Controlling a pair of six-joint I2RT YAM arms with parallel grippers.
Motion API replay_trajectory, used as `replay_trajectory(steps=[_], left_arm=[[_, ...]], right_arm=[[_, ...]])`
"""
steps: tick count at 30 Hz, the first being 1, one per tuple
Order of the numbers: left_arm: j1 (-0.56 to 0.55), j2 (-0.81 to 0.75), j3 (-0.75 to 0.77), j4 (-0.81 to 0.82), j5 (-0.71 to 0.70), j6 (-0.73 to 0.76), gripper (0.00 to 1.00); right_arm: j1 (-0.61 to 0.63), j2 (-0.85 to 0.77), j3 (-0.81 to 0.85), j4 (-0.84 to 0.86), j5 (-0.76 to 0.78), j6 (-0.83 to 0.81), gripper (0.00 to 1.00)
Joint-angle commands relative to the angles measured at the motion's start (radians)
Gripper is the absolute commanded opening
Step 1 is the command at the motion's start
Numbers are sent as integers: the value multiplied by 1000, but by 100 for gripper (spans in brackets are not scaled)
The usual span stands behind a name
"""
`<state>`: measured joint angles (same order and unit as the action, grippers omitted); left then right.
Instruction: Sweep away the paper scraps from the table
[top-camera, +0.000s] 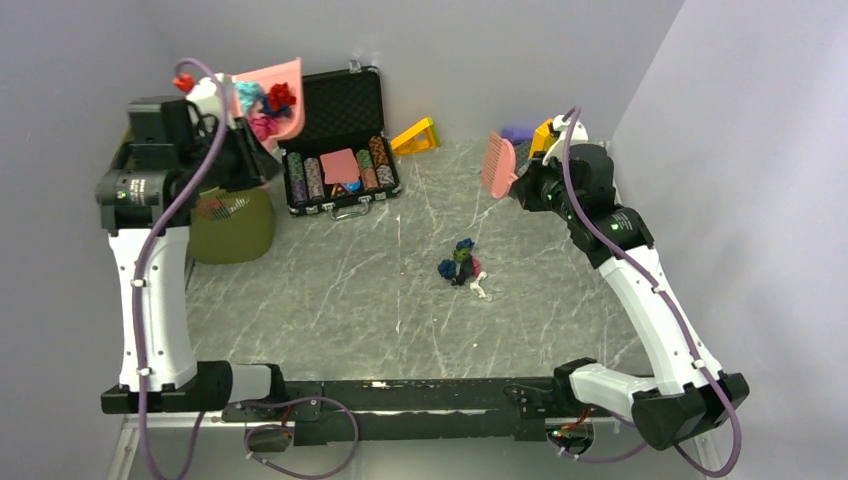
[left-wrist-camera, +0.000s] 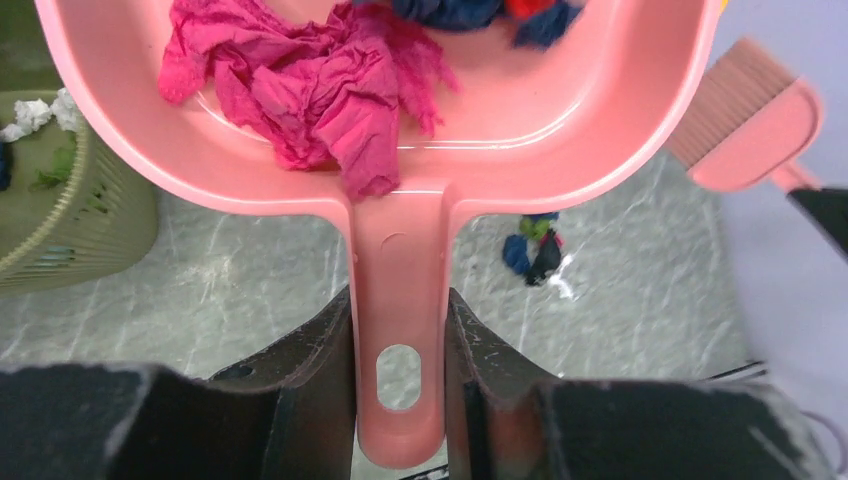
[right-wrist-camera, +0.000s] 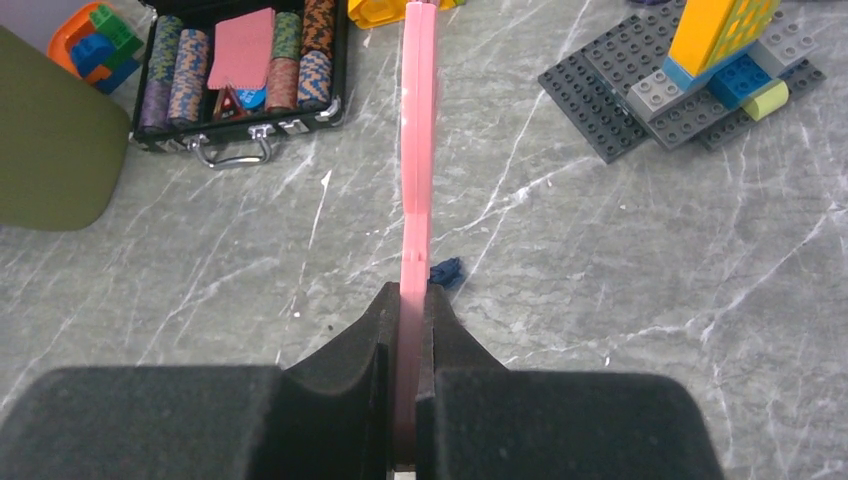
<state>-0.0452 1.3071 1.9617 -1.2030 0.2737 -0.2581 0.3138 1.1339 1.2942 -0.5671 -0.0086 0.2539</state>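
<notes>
My left gripper (top-camera: 243, 143) (left-wrist-camera: 400, 312) is shut on the handle of a pink dustpan (top-camera: 272, 95) (left-wrist-camera: 560, 130), held raised at the back left above an olive bin (top-camera: 232, 226) (left-wrist-camera: 70, 215). The pan holds pink, blue and red paper scraps (left-wrist-camera: 320, 90). My right gripper (top-camera: 527, 186) (right-wrist-camera: 412, 300) is shut on a pink brush (top-camera: 497, 165) (right-wrist-camera: 417, 120), held up over the back right. A small pile of blue, green, black, pink and white scraps (top-camera: 462, 266) (left-wrist-camera: 535, 252) lies mid-table (top-camera: 330, 290). In the right wrist view only a blue scrap (right-wrist-camera: 447, 272) shows.
An open black case of poker chips (top-camera: 335, 150) (right-wrist-camera: 240, 80) stands at the back centre. A yellow wedge (top-camera: 415, 137) lies beside it. A dark studded baseplate with blocks (right-wrist-camera: 660, 100) sits at the back right. White scraps (left-wrist-camera: 30, 112) lie in the bin. Walls close both sides.
</notes>
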Motion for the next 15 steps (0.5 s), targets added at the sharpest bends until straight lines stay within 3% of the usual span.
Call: replay_trajectory(steps=[1,3,6,10,15], left_arm=[[208,6,-28,144,392,-138,0],[303,4,-105,260,558,-233,0],[431,-22,-303,564,769,-460,0],[522,-48,-548,969,875,-791,0],[611,-44,-907,1869,889,-1498,0]], right_arm=[[-4,-68,-3,43,-24,7,0],[-4,-81,-7,40,-27,8,0],[-4,-92,-7,31,-31,11,0],[-3,-104,-21,33,-42,19,0],[-4,-100,-21,33,-63,29,0]])
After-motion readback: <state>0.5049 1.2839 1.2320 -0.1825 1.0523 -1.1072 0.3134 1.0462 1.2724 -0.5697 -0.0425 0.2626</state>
